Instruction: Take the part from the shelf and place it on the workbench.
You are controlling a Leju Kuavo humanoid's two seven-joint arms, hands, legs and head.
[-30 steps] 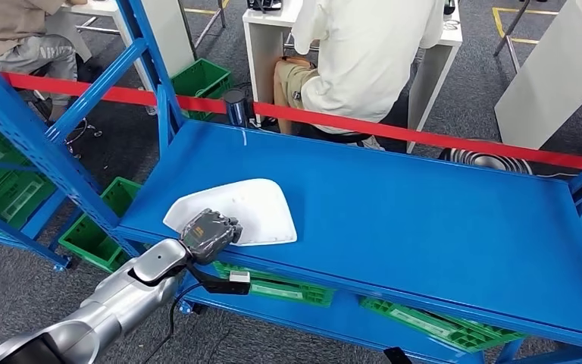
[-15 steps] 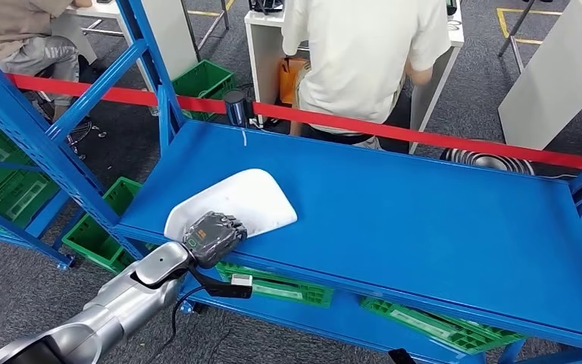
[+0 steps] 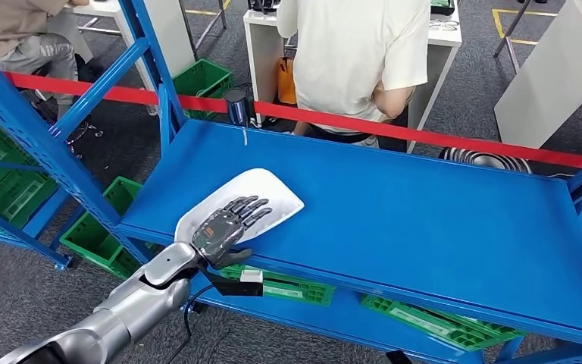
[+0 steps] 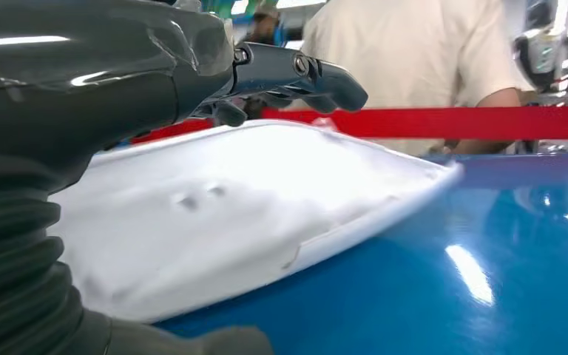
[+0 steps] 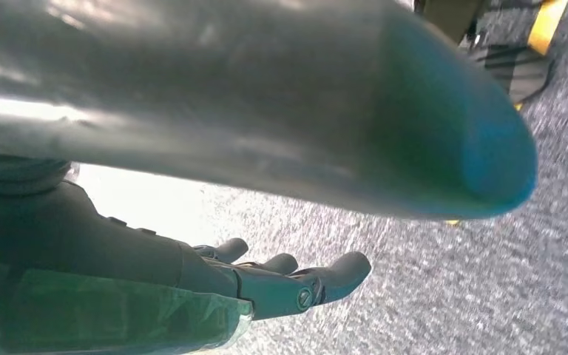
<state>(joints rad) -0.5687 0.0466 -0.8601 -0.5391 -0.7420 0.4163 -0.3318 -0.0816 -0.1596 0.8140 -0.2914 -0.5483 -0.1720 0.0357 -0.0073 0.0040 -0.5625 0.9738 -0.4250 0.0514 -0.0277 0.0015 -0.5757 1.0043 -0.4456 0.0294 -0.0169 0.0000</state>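
The part is a flat white plastic shell with rounded corners, lying at the front left of the blue shelf. My left hand reaches in from below over the part's near edge, its dark fingers stretched out flat above the white surface. In the left wrist view the fingers hover just over the part, while the thumb sits low at its near edge; nothing is gripped. My right hand hangs over grey carpet with its fingers loosely extended and nothing in them.
A red tape runs along the shelf's far side, and a person in a pale shirt sits behind it at a white desk. Blue uprights rise at the left. Green crates sit on the floor and lower shelf.
My left hand's fingers have uncurled from a closed fist and now lie spread over the part. The part has turned and slid slightly rightward and back. The person behind has shifted.
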